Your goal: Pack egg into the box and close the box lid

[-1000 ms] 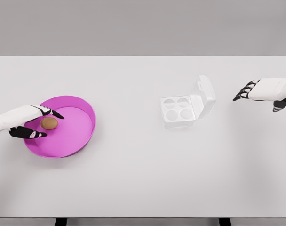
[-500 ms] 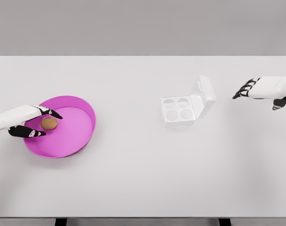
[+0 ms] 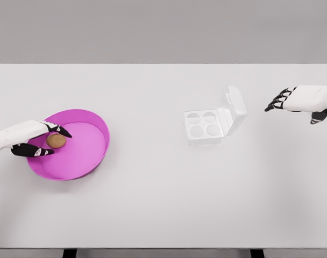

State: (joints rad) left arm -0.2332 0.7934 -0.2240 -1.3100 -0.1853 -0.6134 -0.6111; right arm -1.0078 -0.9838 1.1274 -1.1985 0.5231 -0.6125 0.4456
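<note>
At left of frame, the left hand (image 3: 37,141) has its fingers narrowed around the egg (image 3: 56,140) in the pink bowl (image 3: 93,153). A loose pinch could let it roll. Right hand (image 3: 299,100), relaxed open, holds nothing

A bare simulated test space, not a lived-in room: a plain white tabletop (image 3: 163,204) fills the view, a flat, featureless grey wall (image 3: 163,29) runs behind it at 12 o'clock, and every surface has a smooth, rendered look.
</note>
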